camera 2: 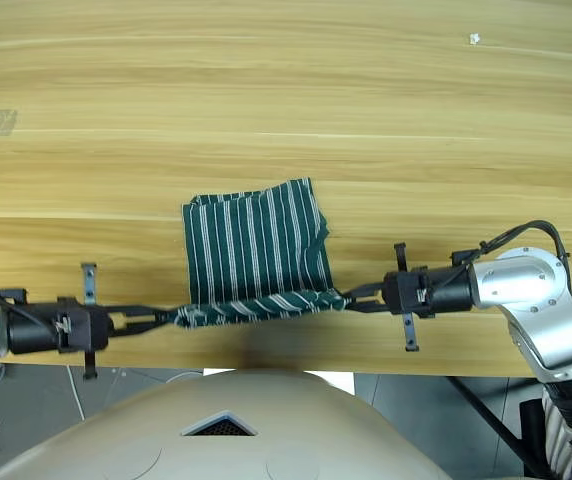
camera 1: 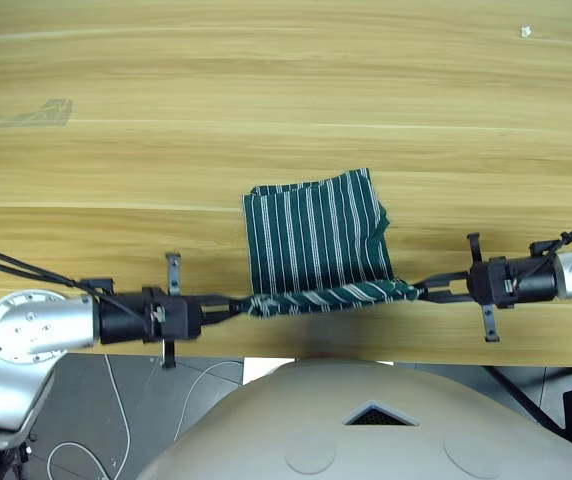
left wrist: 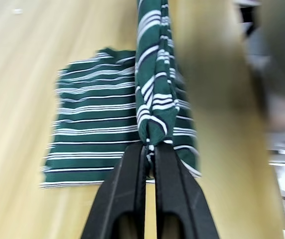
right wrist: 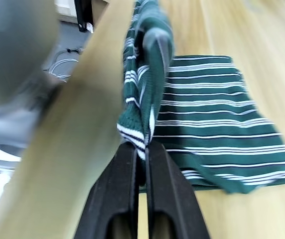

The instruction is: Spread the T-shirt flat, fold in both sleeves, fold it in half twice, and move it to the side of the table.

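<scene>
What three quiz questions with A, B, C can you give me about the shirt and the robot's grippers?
1. Where is the shirt?
A) by the edge of the table nearest the robot
B) at the far edge
C) on the floor

2. What colour is it?
A) red with dots
B) green with white stripes
C) plain yellow

3. How are the left gripper and right gripper?
A) wide open
B) shut on nothing
C) shut on the shirt

Answers:
1 A: it lies right at the near edge.
2 B: white stripes run over green cloth.
3 C: each wrist view shows its gripper pinching a bunched corner of the cloth.
</scene>
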Tool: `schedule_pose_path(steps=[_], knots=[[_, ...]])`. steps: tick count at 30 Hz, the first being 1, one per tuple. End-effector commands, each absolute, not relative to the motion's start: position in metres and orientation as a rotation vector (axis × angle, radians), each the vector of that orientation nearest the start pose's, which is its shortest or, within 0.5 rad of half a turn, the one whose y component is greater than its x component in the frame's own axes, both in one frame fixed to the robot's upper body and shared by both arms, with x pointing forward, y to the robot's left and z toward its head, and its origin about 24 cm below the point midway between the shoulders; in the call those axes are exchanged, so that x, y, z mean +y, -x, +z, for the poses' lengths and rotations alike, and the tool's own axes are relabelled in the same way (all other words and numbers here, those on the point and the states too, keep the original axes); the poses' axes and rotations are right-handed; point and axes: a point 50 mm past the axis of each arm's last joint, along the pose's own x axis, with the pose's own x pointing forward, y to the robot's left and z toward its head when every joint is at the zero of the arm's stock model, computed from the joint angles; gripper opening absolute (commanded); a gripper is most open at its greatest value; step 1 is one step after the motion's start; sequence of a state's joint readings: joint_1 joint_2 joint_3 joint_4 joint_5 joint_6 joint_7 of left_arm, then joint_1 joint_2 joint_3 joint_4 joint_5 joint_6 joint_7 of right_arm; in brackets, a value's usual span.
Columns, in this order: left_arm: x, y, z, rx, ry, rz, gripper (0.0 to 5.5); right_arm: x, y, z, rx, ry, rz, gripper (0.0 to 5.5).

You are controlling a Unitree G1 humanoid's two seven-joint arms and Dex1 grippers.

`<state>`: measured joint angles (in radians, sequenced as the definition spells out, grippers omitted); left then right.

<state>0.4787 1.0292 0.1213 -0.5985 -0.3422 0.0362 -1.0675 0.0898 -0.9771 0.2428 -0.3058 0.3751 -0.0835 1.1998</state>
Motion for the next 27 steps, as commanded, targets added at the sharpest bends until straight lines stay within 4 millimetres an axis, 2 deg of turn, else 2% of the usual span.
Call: schedule_pose_path(steps=[1,5,8,14,21,23,24,27], knots=[[0.219,-0.174,0.11,0.327,-0.683,-1.226,0.08,-0.187,-0.222,0.088,0.179,0.648,1.448,0.01],[0.22,-0.197,0.11,0.293,-0.703,-1.133,0.08,-0.174,-0.261,0.094,0.071,0.712,1.351,0.01],[0.22,-0.21,0.103,0.301,-0.732,-1.08,0.08,-0.165,-0.277,0.087,0.068,0.721,1.326,0.01],[0.214,-0.229,0.084,0.298,-0.728,-0.988,0.08,-0.168,-0.284,0.067,0.113,0.702,1.289,0.01],[0.211,-0.237,0.075,0.299,-0.699,-0.941,0.08,-0.166,-0.291,0.062,0.082,0.676,1.237,0.01],[0.214,-0.242,0.076,0.274,-0.692,-0.882,0.49,-0.163,-0.303,0.07,0.008,0.661,1.146,0.01],[0.215,-0.245,0.078,0.26,-0.687,-0.853,0.67,-0.163,-0.308,0.073,-0.012,0.642,1.098,0.38],[0.224,-0.258,0.082,0.22,-0.663,-0.694,1.15,-0.166,-0.319,0.075,-0.03,0.594,0.984,0.86]])
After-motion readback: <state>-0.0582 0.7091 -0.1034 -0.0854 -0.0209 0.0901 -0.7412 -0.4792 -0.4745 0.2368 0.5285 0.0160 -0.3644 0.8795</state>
